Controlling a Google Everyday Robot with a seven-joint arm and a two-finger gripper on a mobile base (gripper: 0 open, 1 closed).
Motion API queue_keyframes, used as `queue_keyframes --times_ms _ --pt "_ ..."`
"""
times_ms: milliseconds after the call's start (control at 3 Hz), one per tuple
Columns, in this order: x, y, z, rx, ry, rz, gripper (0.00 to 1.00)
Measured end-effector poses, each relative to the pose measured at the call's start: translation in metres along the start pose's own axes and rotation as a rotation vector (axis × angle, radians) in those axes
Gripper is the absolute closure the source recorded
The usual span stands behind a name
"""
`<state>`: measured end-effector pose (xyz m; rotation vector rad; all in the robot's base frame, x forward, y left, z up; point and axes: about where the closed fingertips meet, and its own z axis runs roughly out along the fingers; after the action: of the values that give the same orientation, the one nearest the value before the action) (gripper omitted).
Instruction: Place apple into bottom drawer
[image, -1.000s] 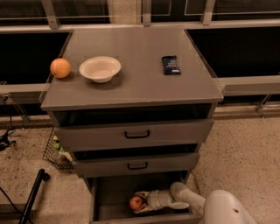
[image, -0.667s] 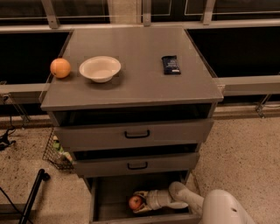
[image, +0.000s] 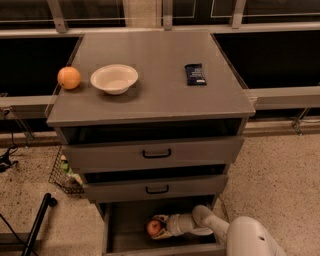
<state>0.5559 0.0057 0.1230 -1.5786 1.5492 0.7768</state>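
The bottom drawer (image: 127, 242) of the grey cabinet stands pulled open at the bottom of the camera view, its inside dark. The apple (image: 153, 228), small and red with a yellowish patch, is inside it, left of centre. My gripper (image: 159, 227) reaches into the drawer from the right on a white arm (image: 250, 240), and its fingers lie around the apple. The apple looks low in the drawer; I cannot tell whether it rests on the drawer floor.
On the cabinet top (image: 155, 75) sit an orange fruit (image: 68, 78), a white bowl (image: 114, 78) and a dark snack packet (image: 195, 74). Two shallower drawers with black handles (image: 156, 153) hang slightly open above. A wire basket (image: 65, 175) and a black pole (image: 37, 222) stand at left.
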Motion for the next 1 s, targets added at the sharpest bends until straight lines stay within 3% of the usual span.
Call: queue_keyframes --times_ms 333,1000 --pt "0.0005 -0.0016 0.0004 0.002 0.000 -0.001 0.84" --pt "0.0005 -0.0015 0.0005 0.002 0.000 -0.001 0.38"
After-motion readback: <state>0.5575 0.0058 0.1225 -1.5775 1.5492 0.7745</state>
